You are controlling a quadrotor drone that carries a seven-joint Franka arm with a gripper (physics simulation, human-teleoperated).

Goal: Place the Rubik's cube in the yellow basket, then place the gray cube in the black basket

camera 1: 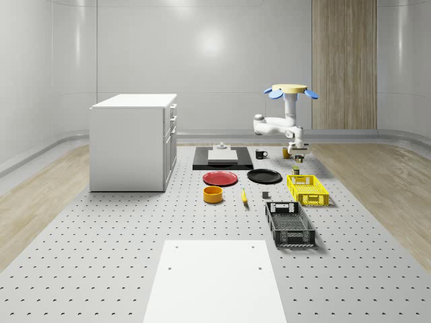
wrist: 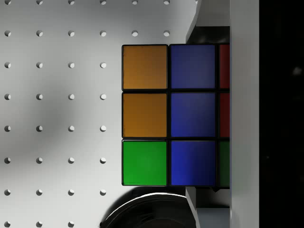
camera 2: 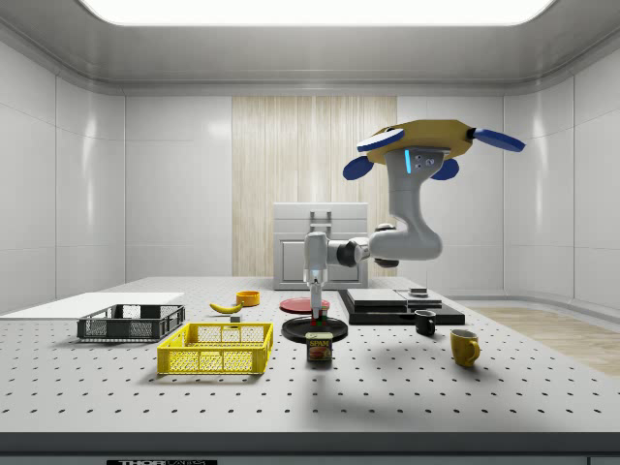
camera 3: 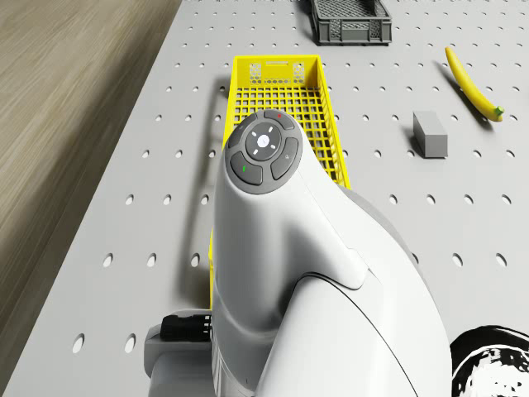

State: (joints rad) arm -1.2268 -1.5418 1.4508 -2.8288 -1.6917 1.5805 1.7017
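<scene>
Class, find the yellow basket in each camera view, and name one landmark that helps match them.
Whole-scene view: yellow basket right of centre, just beyond the black basket.
Side view: yellow basket left of centre, nearer the camera than the black basket.
Drone view: yellow basket partly hidden by the arm, black basket beyond.
Shared landmark: the black basket.

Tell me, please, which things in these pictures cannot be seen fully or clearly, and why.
Rubik's cube: wrist view, one side covered by a pale bar.
Yellow basket: drone view, near end hidden behind the arm.
Black basket: drone view, cut off by the picture's edge.
Gray cube: whole-scene view, too small to judge its shape.
Gripper, below the hovering drone: side view, too small to show what it touches.
</scene>
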